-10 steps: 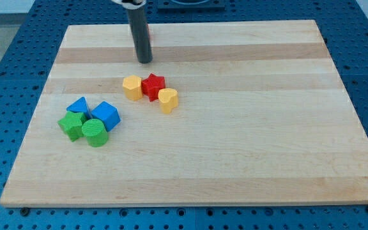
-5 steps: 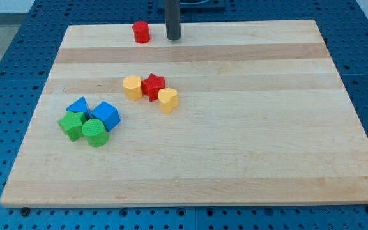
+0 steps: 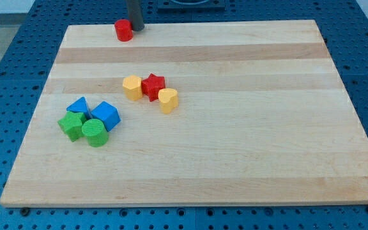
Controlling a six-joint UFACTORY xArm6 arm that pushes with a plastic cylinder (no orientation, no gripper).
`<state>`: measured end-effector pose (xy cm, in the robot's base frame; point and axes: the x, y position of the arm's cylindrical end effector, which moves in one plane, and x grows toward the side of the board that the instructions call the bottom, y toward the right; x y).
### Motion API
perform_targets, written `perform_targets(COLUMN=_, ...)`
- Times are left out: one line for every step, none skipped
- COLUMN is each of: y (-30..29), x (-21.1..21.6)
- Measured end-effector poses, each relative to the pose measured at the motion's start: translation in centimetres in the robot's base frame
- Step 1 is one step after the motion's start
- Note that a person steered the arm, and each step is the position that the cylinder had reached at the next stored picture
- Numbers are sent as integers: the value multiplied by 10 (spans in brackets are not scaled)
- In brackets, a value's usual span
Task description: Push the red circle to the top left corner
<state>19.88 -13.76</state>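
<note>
The red circle (image 3: pixel 123 30) is a small red cylinder at the board's top edge, left of centre and some way right of the top left corner. My tip (image 3: pixel 136 27) is the lower end of the dark rod, right against the red circle's right side. The rod's upper part runs out of the view's top.
A yellow hexagon (image 3: pixel 132 87), a red star (image 3: pixel 153 85) and a yellow heart (image 3: pixel 167 99) cluster mid-left. A blue triangle (image 3: pixel 78 106), a blue cube (image 3: pixel 106 115), a green star (image 3: pixel 72 125) and a green cylinder (image 3: pixel 94 132) cluster lower left. The wooden board (image 3: pixel 248 140) lies on a blue perforated table.
My tip swung from the board's upper middle to the top edge, then moved left. The red circle slid left along the top edge with it.
</note>
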Motion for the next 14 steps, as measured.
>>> perform_targets(y=-14, x=0)
perform_targets(y=-25, x=0)
perform_targets(y=-24, x=0)
perform_targets(y=2, x=-5)
perform_targets(y=30, x=-4)
perform_targets(y=32, x=13)
perform_targets(y=26, x=31)
perform_targets(y=11, x=41)
perform_targets(y=-15, x=42)
perform_targets(y=-40, x=31)
perform_targets(y=-67, x=15)
perform_targets(y=-89, x=12)
perform_targets(y=-102, x=12)
perform_targets(y=-102, x=12)
